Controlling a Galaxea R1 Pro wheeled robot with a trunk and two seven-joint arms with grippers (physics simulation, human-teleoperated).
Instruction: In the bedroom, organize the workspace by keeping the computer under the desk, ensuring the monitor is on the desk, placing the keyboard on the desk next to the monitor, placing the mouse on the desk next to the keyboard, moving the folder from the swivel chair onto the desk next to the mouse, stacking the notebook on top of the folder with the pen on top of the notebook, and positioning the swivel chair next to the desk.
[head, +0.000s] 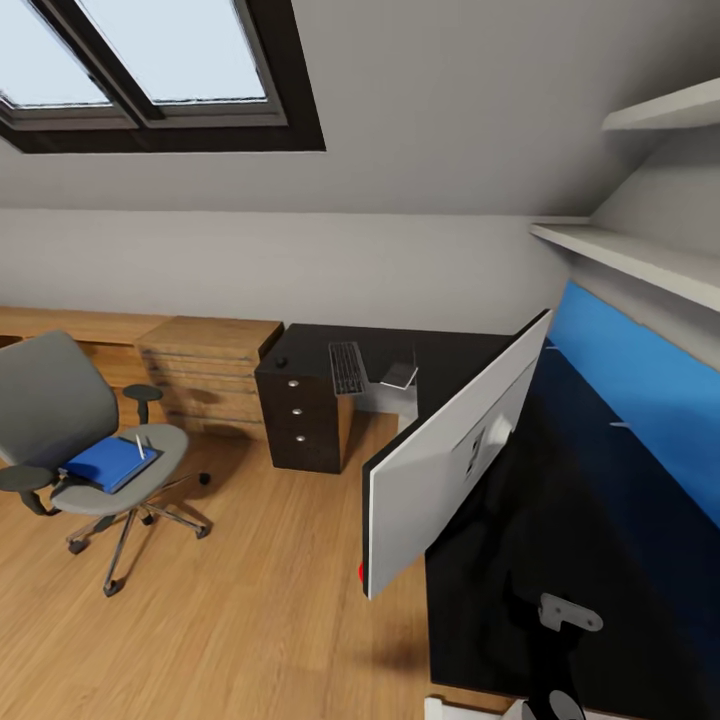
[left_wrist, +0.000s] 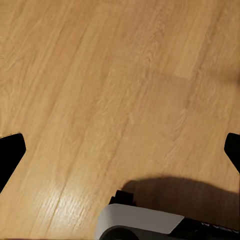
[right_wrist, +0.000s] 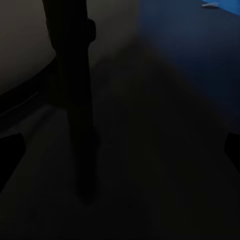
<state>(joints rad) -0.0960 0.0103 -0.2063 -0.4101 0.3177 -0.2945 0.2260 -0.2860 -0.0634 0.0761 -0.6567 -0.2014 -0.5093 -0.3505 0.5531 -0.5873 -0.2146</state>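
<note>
Monitor (head: 455, 455) is sitting on the near wing of the black desk (head: 600, 560), pale silver back toward the camera, turned edge-on and looking tilted, red dot at its lower corner jutting out past the desk's edge. Judging risk: it is hanging over the edge, so a nudge from the right arm working beside it could be tipping it onto the wooden floor (head: 250, 620).

Keyboard (head: 348, 367) is lying on the far wing of the desk, with a small dark flat item just beside it, possibly the notebook, too small to tell. Mouse looks like the tiny dark blob near the far left corner, unsure.

Folder (head: 108, 462) is lying on the swivel chair (head: 60, 420) seat, well apart from the desk, with the pen (head: 140, 446) resting on it. Risk: the pen could be rolling off when the folder gets lifted; the chair could be rolling away on its wheels.

Left tool (left_wrist: 120, 150) is hanging over bare floor, fingertips spread apart, holding nothing. Right tool (right_wrist: 120, 150) is also spread apart over the dark desk by the monitor's stand.

No readable writing or brands anywhere.
</note>
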